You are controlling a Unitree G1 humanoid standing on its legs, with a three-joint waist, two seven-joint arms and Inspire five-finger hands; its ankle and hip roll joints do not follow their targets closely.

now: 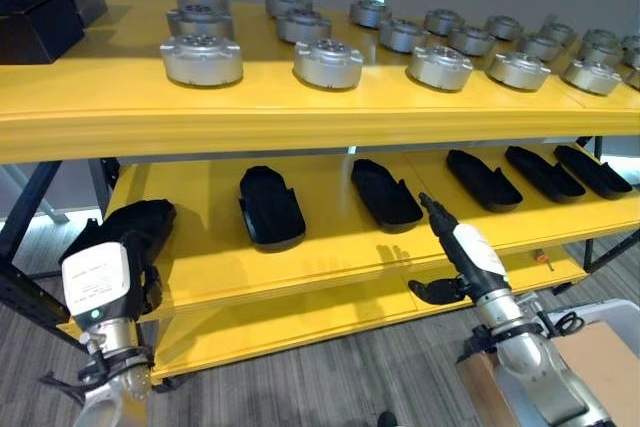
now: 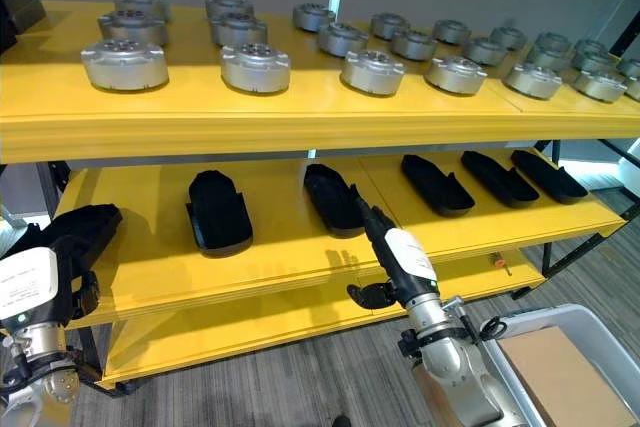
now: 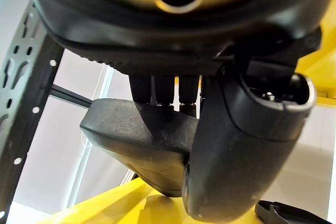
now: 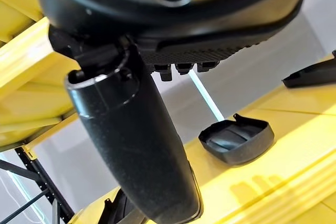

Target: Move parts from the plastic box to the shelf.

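Note:
My left hand (image 1: 100,282) is at the left end of the yellow middle shelf (image 1: 330,252), shut on a black shell-shaped part (image 1: 145,219). The left wrist view shows my fingers and thumb (image 3: 236,145) curled round that part (image 3: 136,135), just above the shelf board. Several more black parts lie in a row along this shelf, among them one (image 1: 270,207) beside the held part and one (image 1: 385,194) further right. My right hand (image 1: 470,252) is open with nothing in it. Its straight fingers point in over the shelf, beside that second part's right side.
The top shelf (image 1: 320,112) carries several round silver metal parts (image 1: 327,62) and black boxes (image 1: 40,7) at its far left. A pale plastic box (image 2: 590,332) with a brown cardboard sheet (image 2: 560,372) inside stands at my lower right. A small orange thing (image 1: 541,256) lies on the lowest shelf.

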